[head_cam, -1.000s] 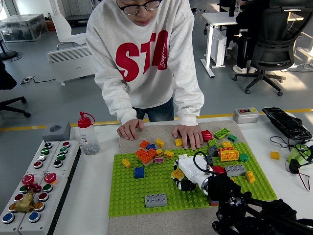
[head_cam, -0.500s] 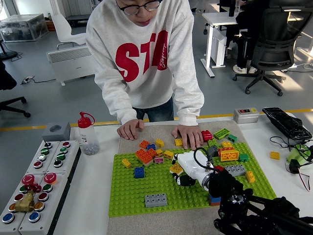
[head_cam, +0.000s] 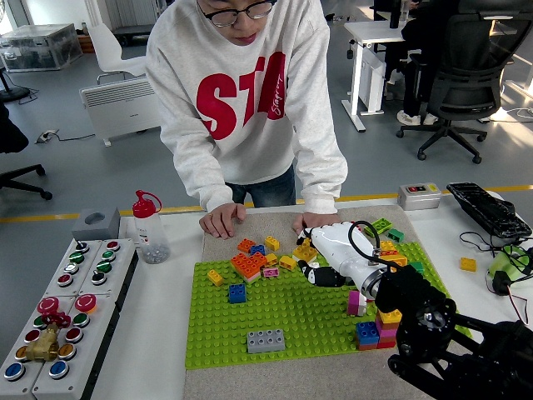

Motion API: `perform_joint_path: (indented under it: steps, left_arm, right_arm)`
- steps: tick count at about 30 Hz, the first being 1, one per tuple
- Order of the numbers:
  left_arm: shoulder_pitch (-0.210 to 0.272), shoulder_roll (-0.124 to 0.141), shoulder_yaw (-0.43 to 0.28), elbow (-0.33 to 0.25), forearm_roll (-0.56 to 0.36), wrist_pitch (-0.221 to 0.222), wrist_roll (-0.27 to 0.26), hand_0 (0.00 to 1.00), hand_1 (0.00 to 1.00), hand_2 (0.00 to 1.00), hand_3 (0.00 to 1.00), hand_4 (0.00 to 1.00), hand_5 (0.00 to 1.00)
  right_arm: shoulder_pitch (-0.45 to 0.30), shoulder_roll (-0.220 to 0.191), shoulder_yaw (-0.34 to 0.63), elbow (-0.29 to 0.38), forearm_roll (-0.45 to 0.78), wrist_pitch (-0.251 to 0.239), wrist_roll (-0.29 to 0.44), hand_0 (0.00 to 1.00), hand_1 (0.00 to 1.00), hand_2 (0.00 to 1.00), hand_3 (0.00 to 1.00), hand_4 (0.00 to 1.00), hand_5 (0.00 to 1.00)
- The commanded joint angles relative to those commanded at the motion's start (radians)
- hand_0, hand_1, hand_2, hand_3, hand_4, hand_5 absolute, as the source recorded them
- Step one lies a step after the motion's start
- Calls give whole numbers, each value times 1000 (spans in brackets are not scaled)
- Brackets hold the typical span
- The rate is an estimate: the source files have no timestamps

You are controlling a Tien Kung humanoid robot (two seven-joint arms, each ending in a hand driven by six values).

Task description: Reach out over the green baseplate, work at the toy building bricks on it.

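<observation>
**Robot hand over the far bricks on the green baseplate**

The green baseplate (head_cam: 275, 321) lies at the centre of the frame on a beige mat (head_cam: 266, 232) on the white table (head_cam: 158, 333). Toy bricks (head_cam: 250, 265) cluster along its far edge, orange, yellow, blue and pink among them; a blue brick (head_cam: 237, 292) and a grey brick (head_cam: 266, 340) sit apart nearer the bottom, and a stack of yellow, blue and red bricks (head_cam: 376, 329) stands at lower right. The right hand (head_cam: 337, 254), white with black fingers, reaches in from the lower right over the far bricks; its fingers curl downward beside a yellow brick (head_cam: 305, 252), but whether they grip it cannot be told. The arm hides part of the bricks at the plate's right side.

A person stands at the top of the frame in a pale sweatshirt with red letters, readable as "STA", the last one partly folded. One of the person's hands (head_cam: 220, 220) rests flat on the mat; the other is mostly hidden behind the robot hand.

At left stands a clear bottle (head_cam: 150, 228) with a red cap, holding small dark items too small to identify. At lower left are two panels of coloured buttons (head_cam: 62, 321). A yellow brick (head_cam: 468, 264) lies alone at right.
</observation>
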Motion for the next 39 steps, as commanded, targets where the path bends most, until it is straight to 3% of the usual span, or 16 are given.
perform_joint_path:
  steps: [4,9,18,24,39]
  left_arm:
    - [-1,0,-2,0,-1,1,-1,680,690,663,620,360,998]
    - [-2,1,-4,0,-1,2,-1,680,690,663,621,361,998]
    - [-2,1,-8,0,1,3,-1,680,690,663,620,360,998]
    - [-2,-1,-9,0,1,3,-2,680,690,663,620,360,998]
    - [5,-7,-6,0,2,2,-3,680,690,668,621,361,998]
  right_arm:
    - [-34,-67,30,89,14,7,21,558,508,531,606,501,206]
    - [-96,-182,76,228,28,12,66,568,527,537,605,500,199]
    - [-199,-333,140,397,29,13,113,574,544,543,606,500,197]
    - [-259,-388,163,433,24,19,114,574,544,543,606,500,197]
    - [-364,-467,166,480,8,21,116,579,550,549,606,500,202]
